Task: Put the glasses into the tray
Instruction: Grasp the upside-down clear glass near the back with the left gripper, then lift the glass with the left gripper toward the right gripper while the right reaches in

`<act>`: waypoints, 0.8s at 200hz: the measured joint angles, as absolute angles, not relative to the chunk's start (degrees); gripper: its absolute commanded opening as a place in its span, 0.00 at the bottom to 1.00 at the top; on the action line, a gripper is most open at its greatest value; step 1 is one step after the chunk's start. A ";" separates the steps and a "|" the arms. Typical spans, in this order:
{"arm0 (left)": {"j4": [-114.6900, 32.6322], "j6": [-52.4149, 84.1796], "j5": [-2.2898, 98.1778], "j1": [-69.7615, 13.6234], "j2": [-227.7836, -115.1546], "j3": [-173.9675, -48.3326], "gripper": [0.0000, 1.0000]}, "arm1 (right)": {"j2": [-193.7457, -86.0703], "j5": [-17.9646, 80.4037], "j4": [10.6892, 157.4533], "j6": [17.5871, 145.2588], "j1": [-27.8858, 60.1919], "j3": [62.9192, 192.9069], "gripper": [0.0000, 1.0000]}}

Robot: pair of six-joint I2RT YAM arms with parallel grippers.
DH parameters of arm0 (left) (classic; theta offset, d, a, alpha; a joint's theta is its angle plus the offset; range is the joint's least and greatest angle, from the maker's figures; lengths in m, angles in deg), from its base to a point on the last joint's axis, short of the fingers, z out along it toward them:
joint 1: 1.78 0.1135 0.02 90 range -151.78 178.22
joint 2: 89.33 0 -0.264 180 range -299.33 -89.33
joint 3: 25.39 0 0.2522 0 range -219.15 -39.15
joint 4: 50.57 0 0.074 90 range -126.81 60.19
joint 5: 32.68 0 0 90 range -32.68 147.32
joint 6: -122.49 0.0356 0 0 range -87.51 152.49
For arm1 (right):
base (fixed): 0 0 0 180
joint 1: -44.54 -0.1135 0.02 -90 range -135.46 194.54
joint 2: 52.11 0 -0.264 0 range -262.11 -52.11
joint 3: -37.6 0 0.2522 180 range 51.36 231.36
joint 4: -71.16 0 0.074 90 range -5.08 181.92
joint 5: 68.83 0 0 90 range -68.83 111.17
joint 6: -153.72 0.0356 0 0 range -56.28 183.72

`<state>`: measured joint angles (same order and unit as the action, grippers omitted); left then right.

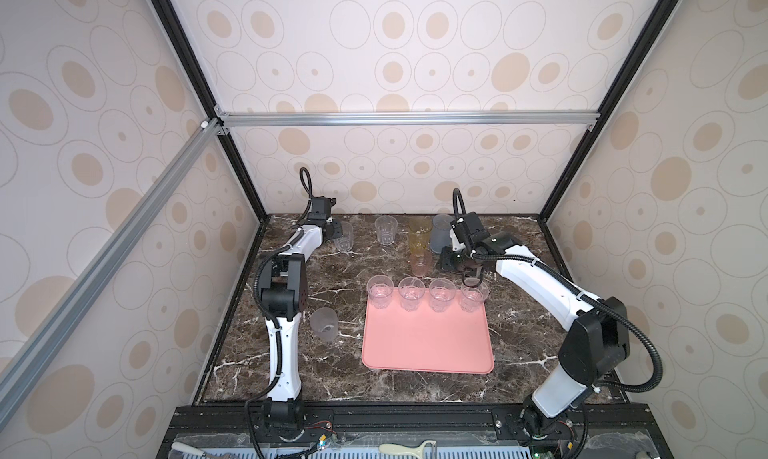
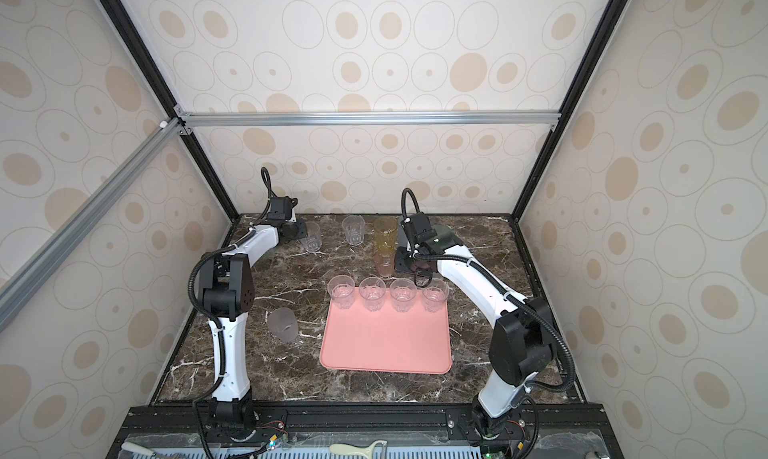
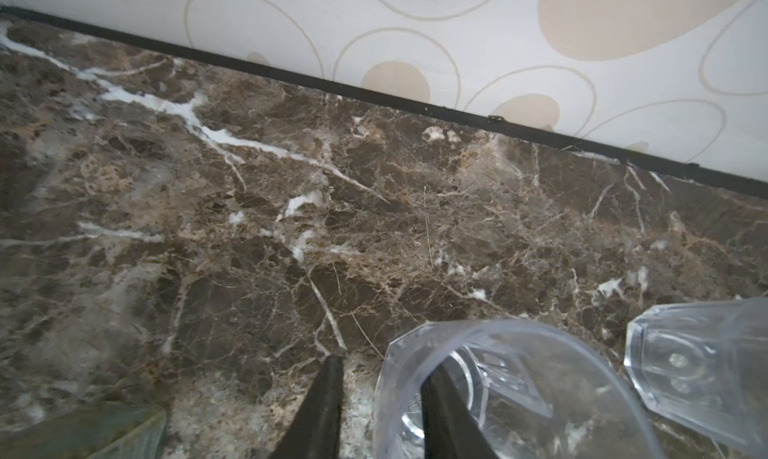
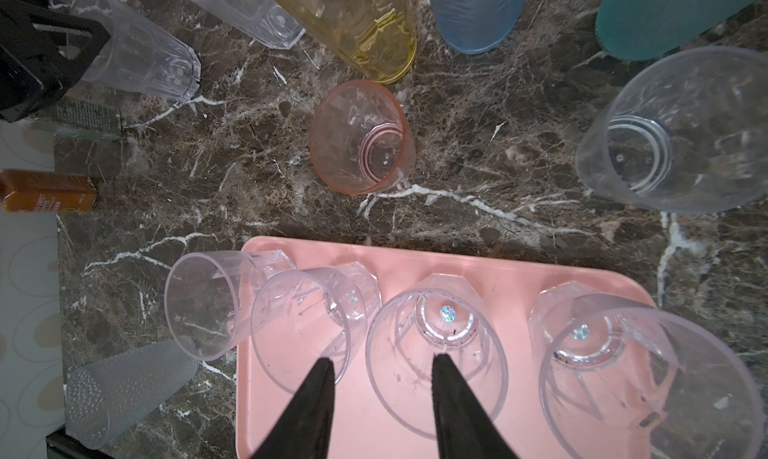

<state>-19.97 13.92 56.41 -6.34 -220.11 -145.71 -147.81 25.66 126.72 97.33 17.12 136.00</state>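
— Next item: clear ribbed tumbler (image 3: 519, 394), upright at the table's (image 1: 324, 374) far left, well apart from the tray (image 1: 428, 344).
— We judge it light, stiff, slick; take the rim wall. Our left gripper (image 3: 384, 361) straddles it, one finger (image 3: 449, 407) inside, not yet pinched.
— Right gripper (image 4: 382, 357)?
— Part open, empty, above the tray's four tumblers (image 4: 432, 344).

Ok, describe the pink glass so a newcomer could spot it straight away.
Start at the salmon tray. Just beyond its far edge stands the pink glass, directly in front of a tall amber glass. It is the only pink-tinted one, and much shorter than the amber.
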 measured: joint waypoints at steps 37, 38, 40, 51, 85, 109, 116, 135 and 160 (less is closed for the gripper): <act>-18.50 15.23 57.33 -6.80 -219.60 -146.26 0.06 | -147.94 25.42 126.72 97.35 16.88 136.00 0.41; -18.50 15.30 57.30 -6.82 -219.60 -146.26 0.06 | -147.94 25.42 126.74 97.35 16.88 136.00 0.42; -18.37 15.32 57.33 -6.82 -219.56 -146.24 0.06 | -147.94 25.42 126.74 97.35 16.83 136.00 0.42; -17.96 15.47 57.63 -6.84 -219.01 -145.65 0.05 | -147.94 25.42 126.77 97.35 16.70 136.00 0.42; -17.80 15.47 57.87 -7.60 -212.59 -139.20 0.05 | -148.51 24.96 127.14 97.44 15.19 137.62 0.42; -19.18 14.93 58.00 -9.29 -203.82 -132.47 0.05 | -149.25 23.65 127.14 97.83 12.96 140.50 0.41; -20.08 14.47 57.98 -10.01 -200.87 -130.13 0.05 | -149.43 22.99 126.99 98.01 12.13 141.33 0.41; -22.72 12.72 57.96 -12.48 -192.98 -123.81 0.05 | -149.67 20.68 126.77 98.38 9.20 143.45 0.41; -25.72 9.86 58.03 -16.83 -185.18 -116.56 0.05 | -151.46 16.74 126.88 98.29 4.90 148.37 0.42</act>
<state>-25.72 9.86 58.03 -16.83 -185.18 -116.56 -151.46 16.74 126.88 98.29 4.90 148.37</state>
